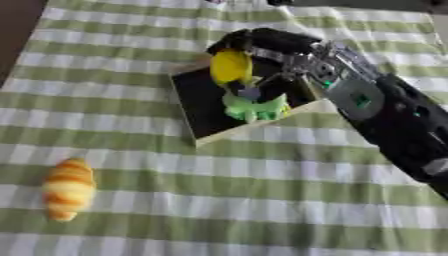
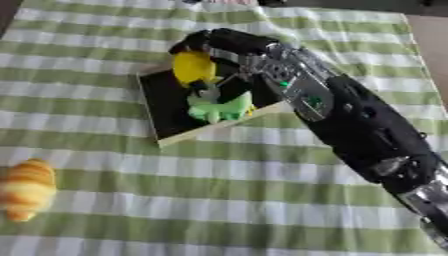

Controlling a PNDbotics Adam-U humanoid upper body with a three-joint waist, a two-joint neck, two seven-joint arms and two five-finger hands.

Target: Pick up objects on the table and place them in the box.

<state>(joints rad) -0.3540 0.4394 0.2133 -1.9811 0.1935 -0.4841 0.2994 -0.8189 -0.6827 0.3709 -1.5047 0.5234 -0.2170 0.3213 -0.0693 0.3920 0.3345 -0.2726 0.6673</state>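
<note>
Right hand (image 1: 280, 50) over the box (image 1: 197, 107): fingers (image 1: 229, 42) curled round the yellow object (image 1: 231, 66), held above the box interior beside a green object (image 1: 254, 107). Croissant (image 1: 68, 188) lies on the worktop (image 1: 262, 200), well apart.

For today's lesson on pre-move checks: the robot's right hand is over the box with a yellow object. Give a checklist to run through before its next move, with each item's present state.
1. Black right hand is over the shallow black-lined box: ok.
2. Fingers curled round the yellow rounded object: ok.
3. Yellow object resting on the box floor: not ok, it is held above it.
4. Light green soft toy already inside the box: ok.
5. Orange striped croissant-shaped toy boxed: not ok, it lies on the green checked cloth.
6. Left hand ready: cannot tell, not visible.
</note>
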